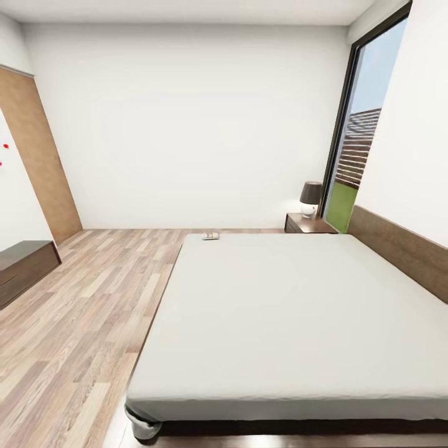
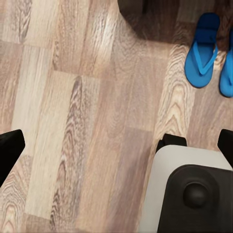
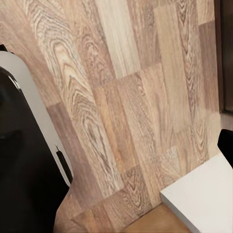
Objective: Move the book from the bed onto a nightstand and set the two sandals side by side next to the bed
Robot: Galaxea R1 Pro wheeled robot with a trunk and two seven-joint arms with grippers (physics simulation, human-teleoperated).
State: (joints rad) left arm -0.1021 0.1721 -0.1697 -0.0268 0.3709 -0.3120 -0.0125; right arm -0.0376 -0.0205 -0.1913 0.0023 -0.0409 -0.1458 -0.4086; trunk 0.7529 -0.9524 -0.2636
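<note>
Book (image 1: 210, 236) lies at the far left corner of the bed (image 1: 298, 317), flat on the mattress, close to the far edge. We judge its long axis to run roughly across the head view, but it is too small to read with certainty. The nightstand (image 1: 309, 224) stands beyond the far right corner of the bed, by the window, carrying a lamp (image 1: 310, 198). We stand at the near end of the bed, so the book is well apart from both arms, ahead and slightly left of centre; on that bearing we judge the left arm the nearer one.

Two sandals (image 2: 202, 51) appear in the left wrist view on the plank floor (image 2: 73, 107), lying parallel and just beside each other, the second one cut by the frame edge.

Both arms hang low with their wrist cameras looking down at the floor. The left pincer (image 2: 116, 145) shows a dark fingertip at each side of its view, so its fingers stand apart and hold nothing. For the right pincer we see one dark tip at the frame edge only, and we cannot tell its state.

We judge that the base must drive along the left side of the bed before any reach.
</note>
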